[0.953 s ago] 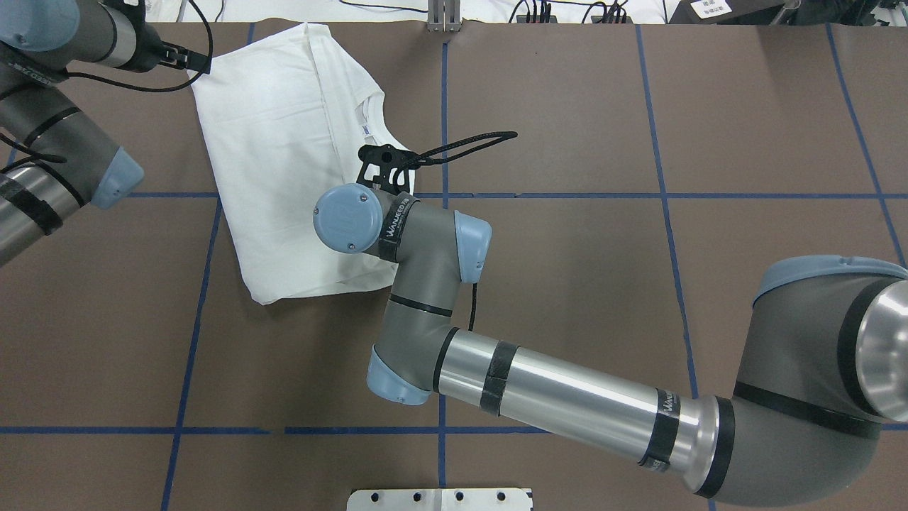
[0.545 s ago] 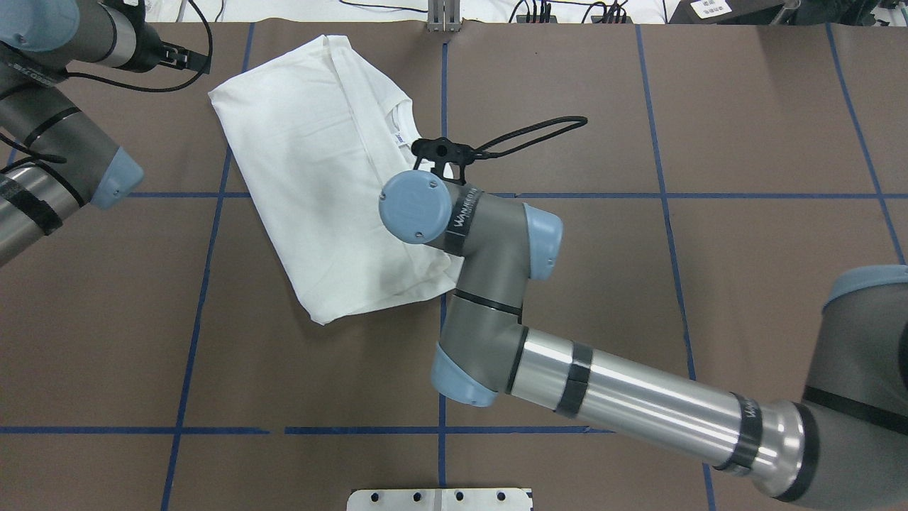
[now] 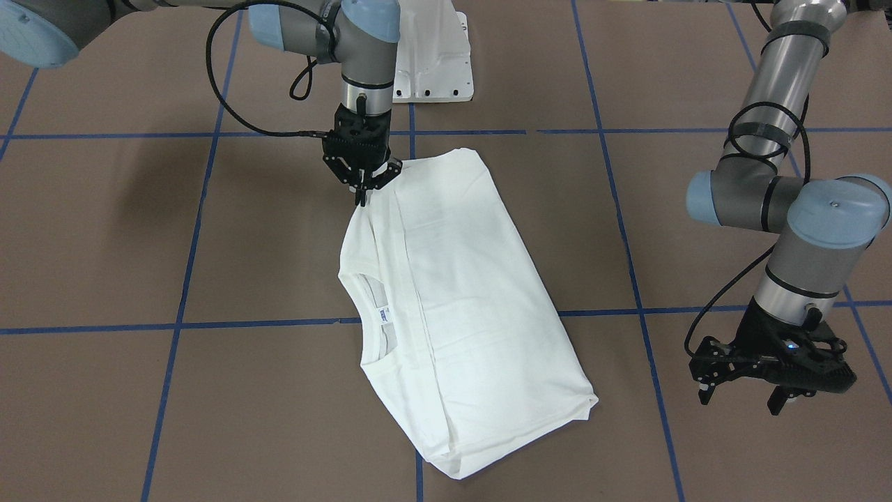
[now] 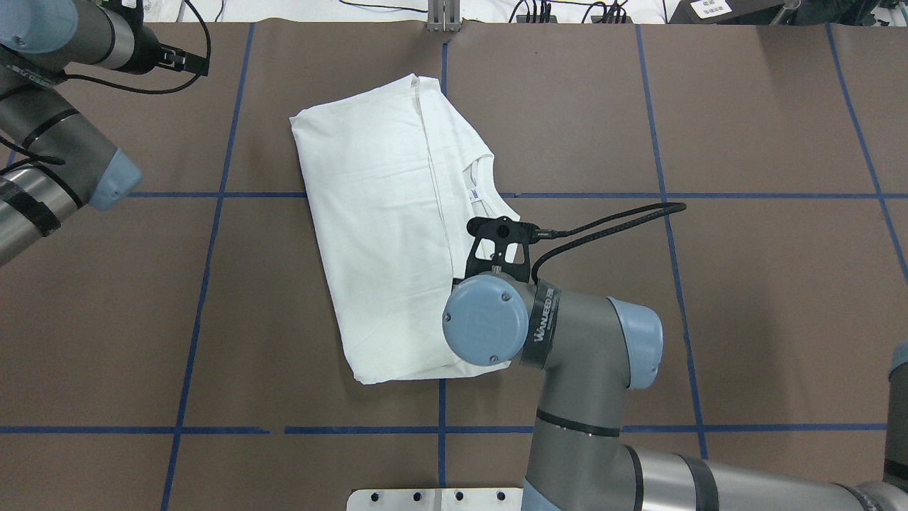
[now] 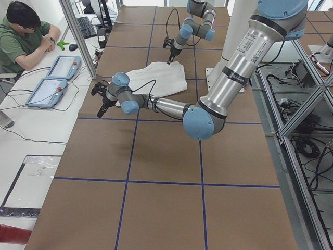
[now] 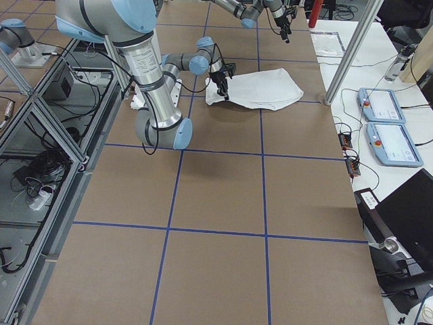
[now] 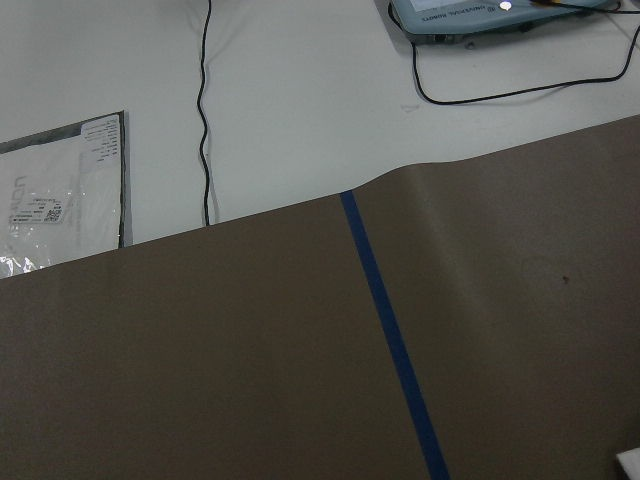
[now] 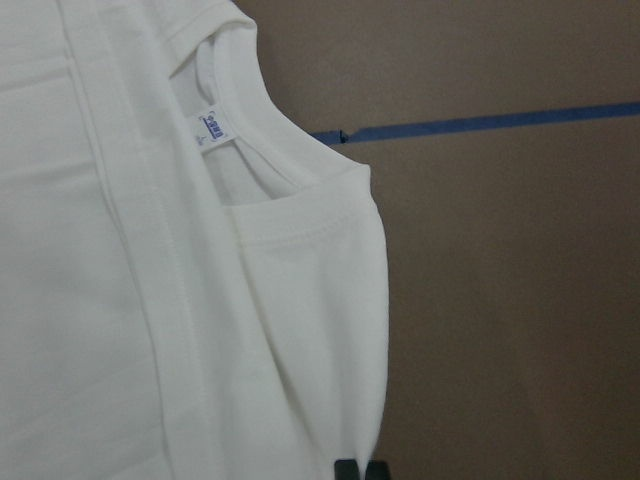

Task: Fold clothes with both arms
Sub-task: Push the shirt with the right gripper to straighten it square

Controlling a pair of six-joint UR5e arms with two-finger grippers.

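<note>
1. The right hand [image 3: 362, 189] has its fingers pressed together on a corner of the white T-shirt [image 3: 474, 300], at the end nearest the robot's base. The cloth rises slightly to the fingertips there.
2. The left hand [image 3: 742, 397] hangs over the bare worktop [image 3: 139, 244] with its fingers spread, holding nothing, well apart from the shirt.
3. In the overhead view the right arm's wrist [image 4: 489, 319] covers the pinching fingers and the shirt's near corner. The right wrist view shows only the fingertips at its bottom edge, and the shirt runs off its left side.
4. The left wrist view shows worktop, a blue tape line [image 7: 390, 330] and a white sliver at the lower right corner, too small to identify.
5. The shirt lies folded into a long rectangle near the worktop's middle. Its long axis runs diagonally, from the gripped end near the base out toward the operators' side and the robot's left.
6. The collar [image 3: 369, 307], with its small tag [image 8: 212, 127], sits on the long edge facing the robot's right.
</note>
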